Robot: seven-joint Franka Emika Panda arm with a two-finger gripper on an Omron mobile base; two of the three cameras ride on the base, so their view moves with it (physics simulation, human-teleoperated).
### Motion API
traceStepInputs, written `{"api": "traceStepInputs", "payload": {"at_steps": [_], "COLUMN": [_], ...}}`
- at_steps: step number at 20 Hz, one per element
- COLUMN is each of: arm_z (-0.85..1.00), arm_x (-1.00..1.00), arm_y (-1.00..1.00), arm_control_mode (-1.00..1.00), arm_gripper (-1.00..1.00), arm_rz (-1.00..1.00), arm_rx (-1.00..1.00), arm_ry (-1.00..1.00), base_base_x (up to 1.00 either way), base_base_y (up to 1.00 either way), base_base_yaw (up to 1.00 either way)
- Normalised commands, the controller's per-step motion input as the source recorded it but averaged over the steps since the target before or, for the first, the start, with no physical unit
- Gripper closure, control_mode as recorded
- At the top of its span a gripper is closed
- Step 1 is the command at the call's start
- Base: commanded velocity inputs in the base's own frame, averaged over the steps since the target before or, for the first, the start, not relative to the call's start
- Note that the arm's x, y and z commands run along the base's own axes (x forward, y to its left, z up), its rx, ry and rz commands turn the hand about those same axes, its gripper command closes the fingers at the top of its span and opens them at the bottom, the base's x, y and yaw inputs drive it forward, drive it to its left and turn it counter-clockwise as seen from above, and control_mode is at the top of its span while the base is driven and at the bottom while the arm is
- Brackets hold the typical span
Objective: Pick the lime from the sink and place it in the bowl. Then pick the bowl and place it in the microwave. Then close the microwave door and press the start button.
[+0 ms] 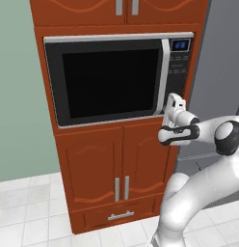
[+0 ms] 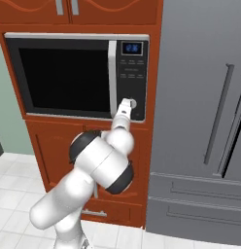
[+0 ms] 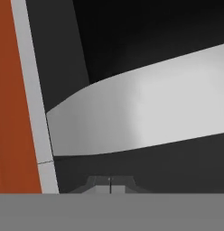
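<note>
The microwave (image 1: 116, 38) is built into an orange cabinet column, and its black-glass microwave door (image 1: 109, 84) is closed. A pale vertical bar handle (image 2: 112, 78) runs beside the black control panel (image 2: 131, 73). My gripper (image 2: 126, 105) is shut, its tip against the lower part of that panel right by a round button (image 2: 133, 103). In the left base view the gripper (image 1: 172, 101) points at the microwave's lower right corner. The hand view has the gripper (image 3: 109, 184) with fingertips together, close to the pale handle (image 3: 141, 113). The lime, the bowl and the sink are out of view.
A tall grey refrigerator (image 2: 200, 121) stands directly right of the cabinet column. Orange cabinet doors (image 1: 116, 159) and a drawer (image 1: 120, 216) lie below the microwave. White tile floor (image 1: 30, 212) spreads to the left, with a green wall (image 1: 15, 96) behind it.
</note>
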Motion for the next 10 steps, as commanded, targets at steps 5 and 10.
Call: {"api": "traceStepInputs", "payload": {"at_steps": [5, 10], "arm_z": [-0.08, -0.02], "arm_x": [0.5, 0.21], "arm_y": [-0.1, -0.19], "arm_control_mode": [-1.0, -1.0], "arm_gripper": [1.0, 1.0], "arm_rz": [0.0, 0.0], "arm_rx": [0.0, 0.01], "arm_ry": [-0.01, -0.03], "base_base_x": [0.0, 0.0], "base_base_y": [0.0, 0.0], "base_base_yaw": [0.0, 0.0]}}
